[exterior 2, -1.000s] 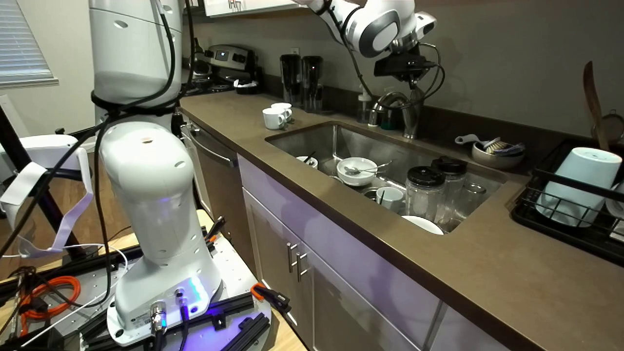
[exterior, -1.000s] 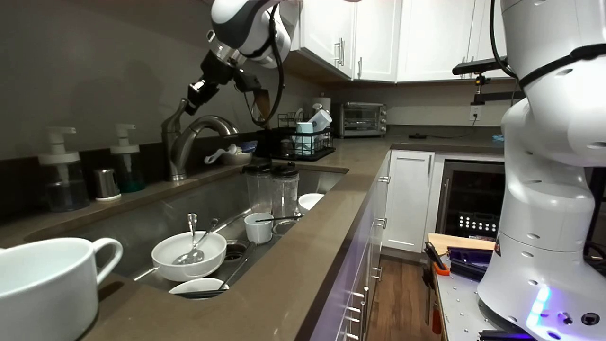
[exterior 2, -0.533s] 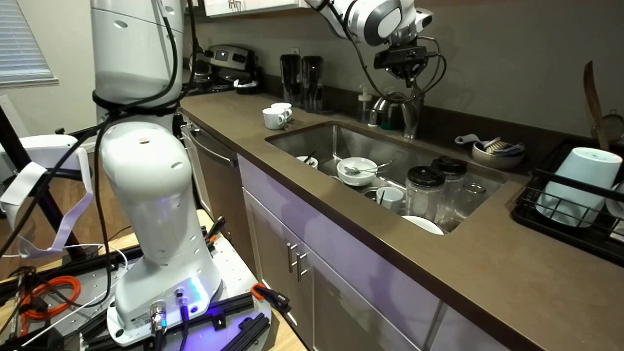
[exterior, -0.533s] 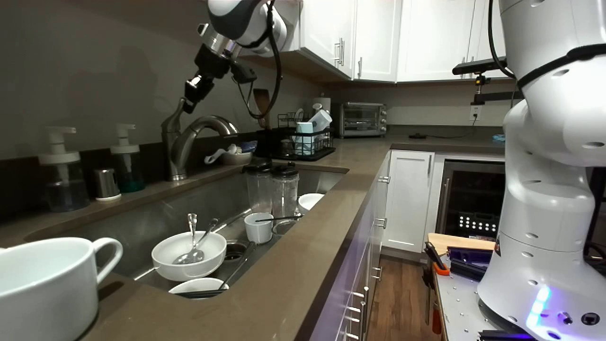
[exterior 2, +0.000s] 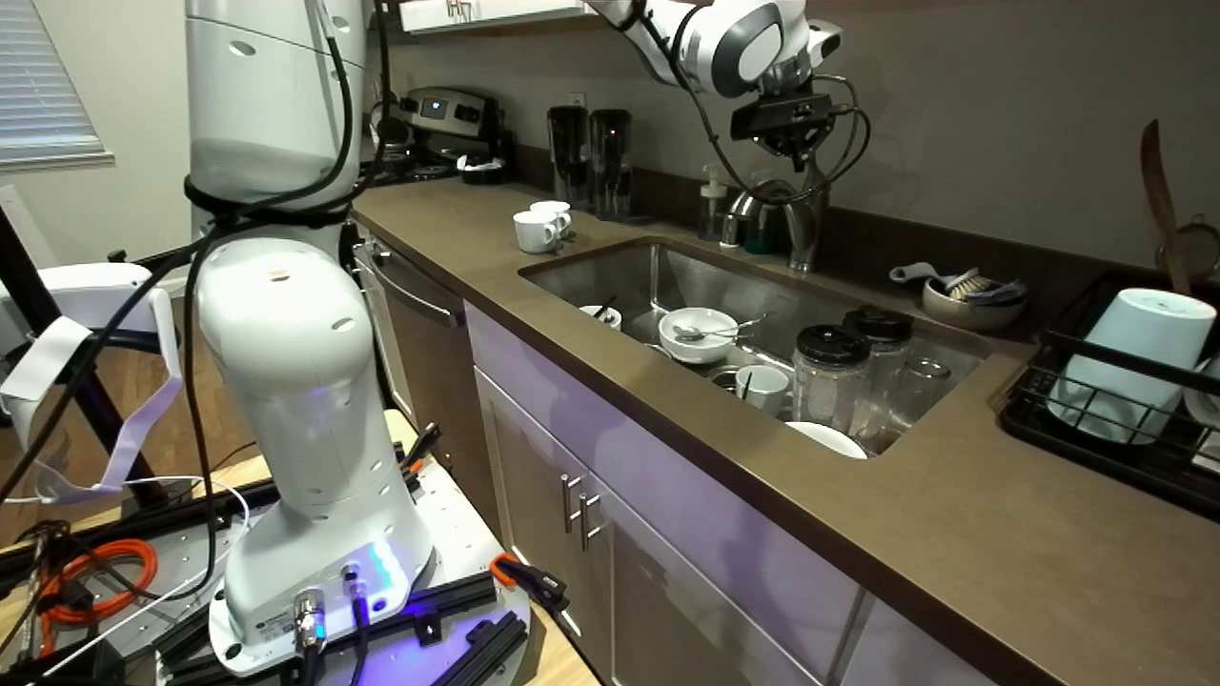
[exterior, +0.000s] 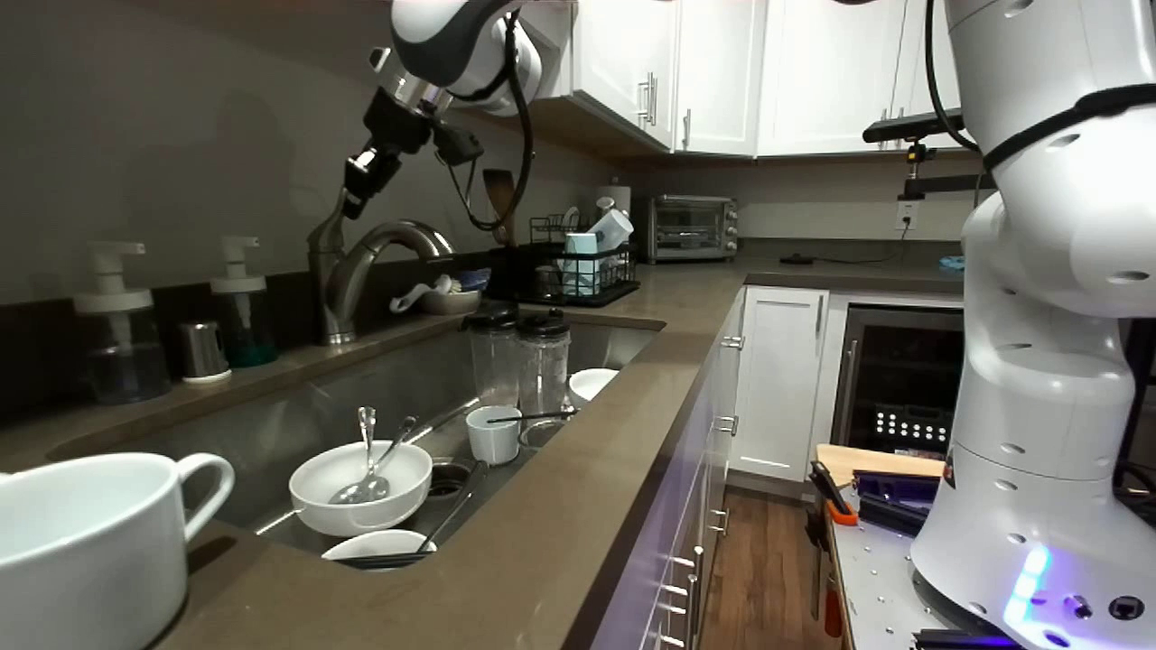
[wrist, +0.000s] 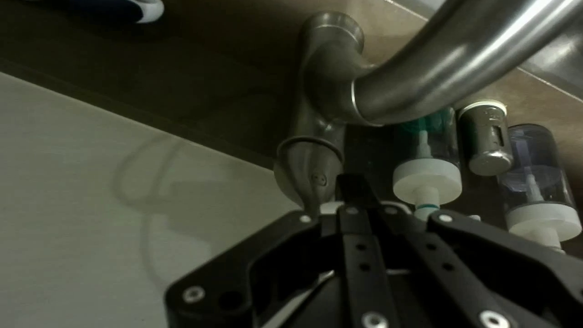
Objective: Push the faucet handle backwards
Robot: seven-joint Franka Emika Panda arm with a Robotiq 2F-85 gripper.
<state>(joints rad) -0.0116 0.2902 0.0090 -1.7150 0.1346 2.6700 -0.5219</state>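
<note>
My fingers (wrist: 355,189) are closed together, with no object visible between them, forming one blunt pusher at the lower centre of the wrist view. Just left of their tips stands the faucet handle (wrist: 309,171), its upper end partly hidden there. In an exterior view, at the upper left of the frame, my fingers appear to touch that end of the faucet handle (exterior: 327,235).

Handling, as judged: rigid, smooth metal, anchored at its base, with moderate resistance and a hard stop; I may slide off the narrow end. No grip is required. I should bear on the front face near the upper end, where leverage is greatest. Beyond, at the upper right of the wrist view, is the spout (wrist: 446,64); do not load it. Push toward the wall (wrist: 82,218), lower left.

Change from the earlier frame: in that same exterior view, the upper end of the faucet handle leans slightly further left, and my fingers have shifted left with it.
</note>
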